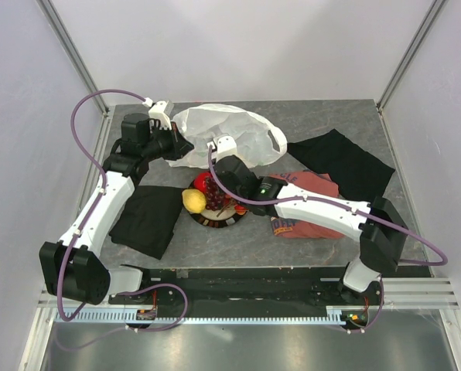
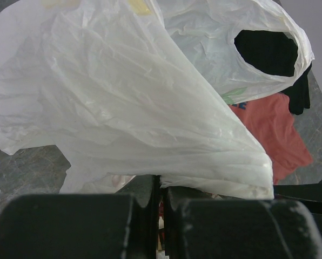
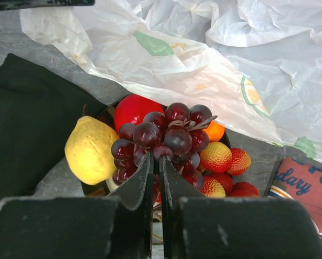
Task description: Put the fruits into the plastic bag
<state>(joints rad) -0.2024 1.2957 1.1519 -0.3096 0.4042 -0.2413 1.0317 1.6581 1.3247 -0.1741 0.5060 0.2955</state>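
Note:
The plastic bag (image 1: 230, 131) lies crumpled at the back of the table. My left gripper (image 1: 182, 147) is shut on its near edge and holds the film raised; in the left wrist view the bag (image 2: 123, 97) drapes over the gripper (image 2: 161, 189). The fruits sit on a plate (image 1: 215, 220): a lemon (image 3: 91, 148), a red apple (image 3: 131, 108), an orange (image 3: 216, 131), several small red-yellow fruits (image 3: 217, 156) and a dark grape bunch (image 3: 172, 135). My right gripper (image 3: 161, 159) is over the plate, its tips closed into the near side of the grape bunch.
A black cloth (image 1: 149, 220) lies left of the plate and another black cloth (image 1: 343, 162) at the back right. A red printed T-shirt (image 1: 312, 193) lies under my right arm. Metal frame posts stand at the table's back corners.

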